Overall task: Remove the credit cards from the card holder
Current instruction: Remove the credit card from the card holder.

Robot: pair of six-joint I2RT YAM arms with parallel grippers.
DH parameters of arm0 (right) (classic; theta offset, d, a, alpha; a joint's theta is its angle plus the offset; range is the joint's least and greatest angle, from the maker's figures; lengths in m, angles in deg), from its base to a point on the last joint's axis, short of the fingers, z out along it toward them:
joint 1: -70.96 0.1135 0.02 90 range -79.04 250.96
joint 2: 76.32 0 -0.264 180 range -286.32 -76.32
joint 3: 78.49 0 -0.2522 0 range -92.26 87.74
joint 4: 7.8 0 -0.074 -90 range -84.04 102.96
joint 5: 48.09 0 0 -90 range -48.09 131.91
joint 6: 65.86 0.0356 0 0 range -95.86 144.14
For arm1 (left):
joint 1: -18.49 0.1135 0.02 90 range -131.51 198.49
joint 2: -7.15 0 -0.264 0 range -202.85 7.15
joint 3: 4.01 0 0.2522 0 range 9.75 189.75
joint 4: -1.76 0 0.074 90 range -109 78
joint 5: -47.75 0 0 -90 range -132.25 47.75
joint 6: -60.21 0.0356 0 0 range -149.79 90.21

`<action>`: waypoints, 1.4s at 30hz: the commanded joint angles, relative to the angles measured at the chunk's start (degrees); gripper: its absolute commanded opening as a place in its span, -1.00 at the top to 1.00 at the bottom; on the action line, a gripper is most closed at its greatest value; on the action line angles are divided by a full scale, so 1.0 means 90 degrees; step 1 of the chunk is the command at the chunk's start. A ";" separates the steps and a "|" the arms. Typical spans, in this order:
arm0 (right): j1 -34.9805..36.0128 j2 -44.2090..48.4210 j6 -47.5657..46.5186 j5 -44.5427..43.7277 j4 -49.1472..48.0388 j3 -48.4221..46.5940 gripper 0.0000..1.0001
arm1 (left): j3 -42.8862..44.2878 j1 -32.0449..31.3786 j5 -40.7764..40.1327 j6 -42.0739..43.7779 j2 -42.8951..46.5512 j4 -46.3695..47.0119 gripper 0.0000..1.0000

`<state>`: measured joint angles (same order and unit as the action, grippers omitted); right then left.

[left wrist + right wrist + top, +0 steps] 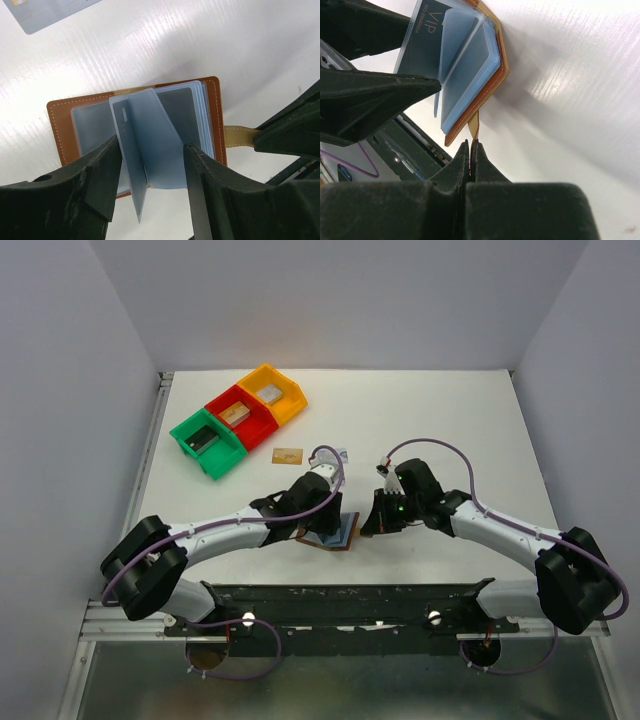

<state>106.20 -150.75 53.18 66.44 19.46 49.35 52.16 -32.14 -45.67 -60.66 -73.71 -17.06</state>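
The left gripper [152, 150] stands open, its matte black fingers [102, 177] straddling stiff, translucent light-blue plastic sleeves [162, 135] that fan upright from the small brown leather card holder [59, 131]. The holder has pale stitching and is held open above the ribbed white table [210, 40], between the two wrists. The right gripper [470, 147] is pinched tight on the holder's narrow tan snap tab [474, 126], beside a sleeved black card printed "VIP" [422, 40]. A silvery light-blue card [50, 12] and a gold-tan card [287, 455] lie loose farther out. Both white arms, the left arm [220, 530] and the right arm [500, 530], reach inward, elbows bent outward.
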 commanded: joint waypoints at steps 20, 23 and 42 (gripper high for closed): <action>0.0020 0.0144 -0.0053 -0.0626 0.0190 0.0057 0.28 | -0.0025 -0.0029 0.0116 0.0110 -0.0010 0.0074 0.84; 0.0020 0.0622 -0.0062 -0.0870 0.0258 0.0008 -0.01 | 0.0004 -0.0038 0.0165 0.0061 -0.0029 0.0093 0.85; 0.0195 -0.0772 0.0806 0.0731 -0.1782 0.0027 -0.11 | 0.0346 -0.0029 0.0165 -0.0486 -0.0264 -0.0014 1.00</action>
<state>106.96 -155.97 57.88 69.81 10.45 48.65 54.33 -32.16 -44.40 -63.67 -75.72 -17.37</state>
